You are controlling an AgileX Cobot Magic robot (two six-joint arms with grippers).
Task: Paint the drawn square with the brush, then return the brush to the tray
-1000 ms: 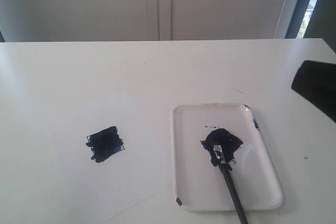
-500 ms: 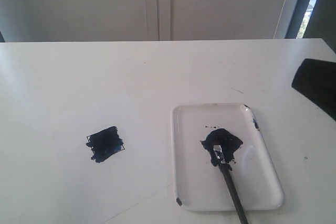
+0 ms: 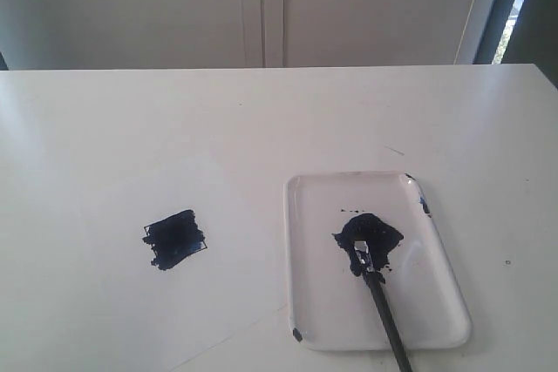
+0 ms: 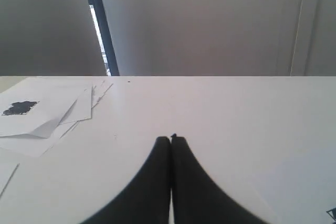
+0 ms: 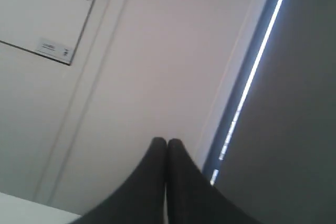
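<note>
The drawn square (image 3: 176, 239) is a blotchy dark blue patch on the white table, left of centre in the exterior view. The brush (image 3: 377, 288) lies in the tray (image 3: 445, 269), bristles in a dark blue paint blob (image 3: 368, 234), its black handle sticking out over the tray's near rim. No gripper shows in the exterior view. My left gripper (image 4: 171, 139) is shut and empty, well above bare tabletop. My right gripper (image 5: 167, 141) is shut and empty, pointing up at a wall.
Loose white paper sheets (image 4: 47, 116), one with a dark blue patch (image 4: 20, 108), lie on the table in the left wrist view. A wall with panel seams (image 3: 261, 10) stands behind the table's far edge.
The dark right arm at the right edge of the exterior view has pulled out of sight. Brush, tray and square have not moved.
</note>
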